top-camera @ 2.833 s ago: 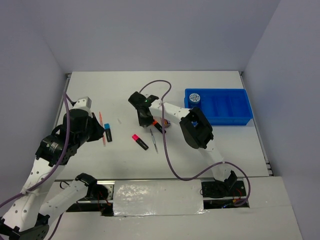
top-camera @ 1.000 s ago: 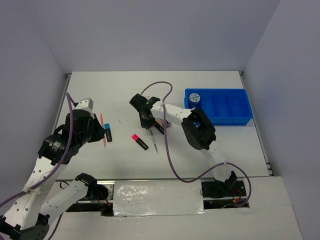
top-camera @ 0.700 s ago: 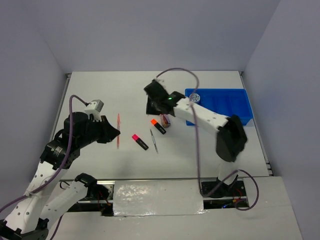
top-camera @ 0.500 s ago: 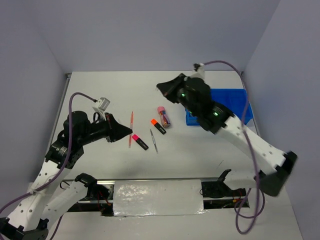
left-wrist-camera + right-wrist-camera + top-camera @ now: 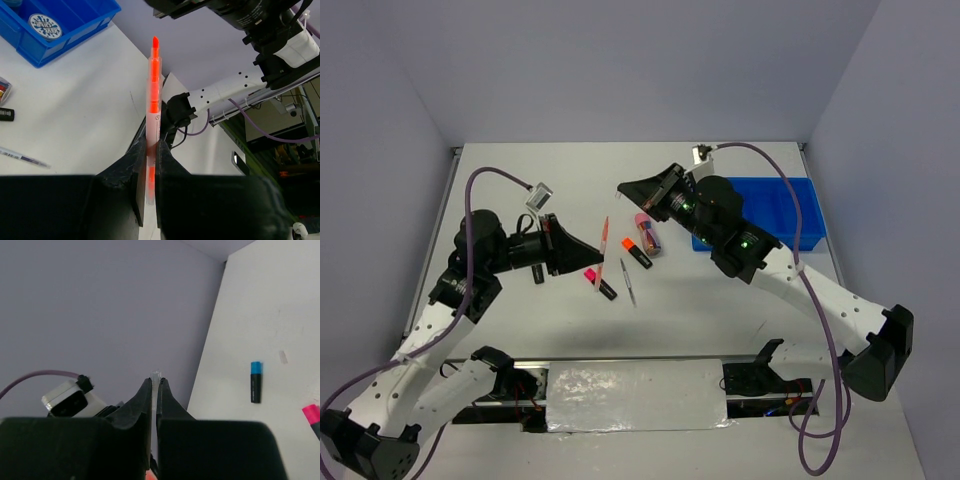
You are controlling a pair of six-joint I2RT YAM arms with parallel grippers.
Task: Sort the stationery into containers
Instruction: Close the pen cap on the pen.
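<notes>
My left gripper (image 5: 592,256) is shut on the middle of a thin pink-orange pen (image 5: 604,235) and holds it tilted above the table. In the left wrist view the pen (image 5: 154,95) stands up from my closed fingers (image 5: 165,160). My right gripper (image 5: 623,187) hangs in the air just beyond the pen's tip, pointing left, jaws nearly together. In the right wrist view (image 5: 155,381) a pale clear tip shows in the slit; I cannot tell whether it is gripped. The blue tray (image 5: 790,215) lies at the right, with a tape roll (image 5: 44,25) in it.
On the table lie a pink highlighter (image 5: 600,284), a grey pen (image 5: 626,280), an orange highlighter (image 5: 638,250) and a pink-capped tube (image 5: 647,232). A blue highlighter (image 5: 255,381) lies under my left arm. The right arm covers the tray's left part.
My left gripper has carried the pen up and to the right, toward the right gripper. The right arm lifted off the table, swung out, and its gripper now points left at the pen.
</notes>
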